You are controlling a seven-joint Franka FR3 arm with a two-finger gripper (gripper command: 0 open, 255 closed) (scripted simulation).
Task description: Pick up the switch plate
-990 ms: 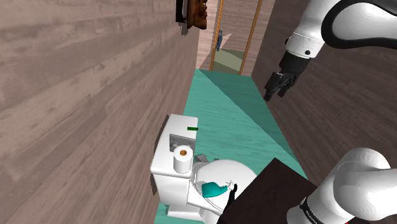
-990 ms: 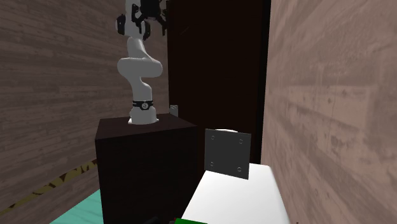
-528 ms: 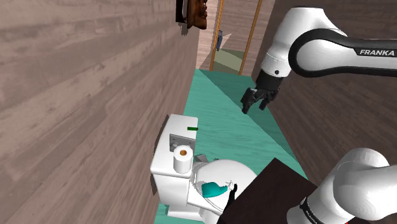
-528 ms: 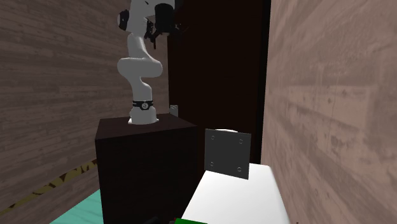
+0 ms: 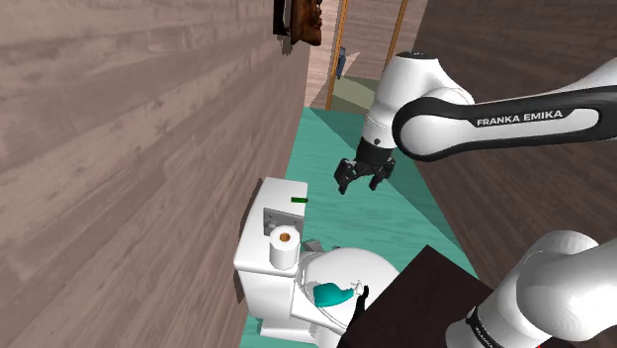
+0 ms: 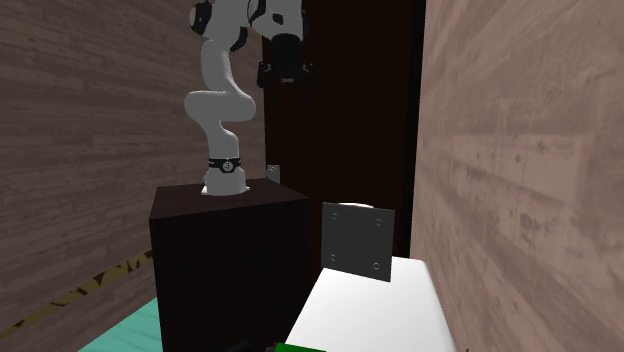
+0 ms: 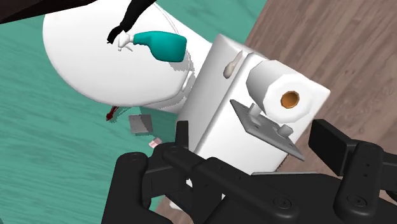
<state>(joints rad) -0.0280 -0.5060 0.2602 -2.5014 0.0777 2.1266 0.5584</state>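
The switch plate [image 7: 264, 126] is a grey plate with two small toggles, standing on edge on the white toilet tank [image 7: 222, 102] beside a toilet paper roll [image 7: 286, 95]. From the second exterior view the switch plate [image 6: 357, 241] shows its flat grey face with corner screws. My black gripper [image 5: 361, 185] hangs open in the air above the tank [image 5: 282, 203], a little toward the shoulder view's right. In the wrist view the gripper [image 7: 254, 143] has its fingers [image 7: 182, 137] spread apart with the plate showing between them, far below and untouched.
A teal spray bottle [image 5: 331, 293] lies on the toilet lid [image 5: 346, 272], and a small green item [image 5: 298, 200] sits on the tank. A wooden wall [image 5: 129, 148] runs close along the tank. The dark stand [image 6: 225, 250] rises beside the toilet.
The arm has swung down and toward the shoulder view's left, bringing the gripper from high near the dark wall to above the toilet tank. The plate has not moved.
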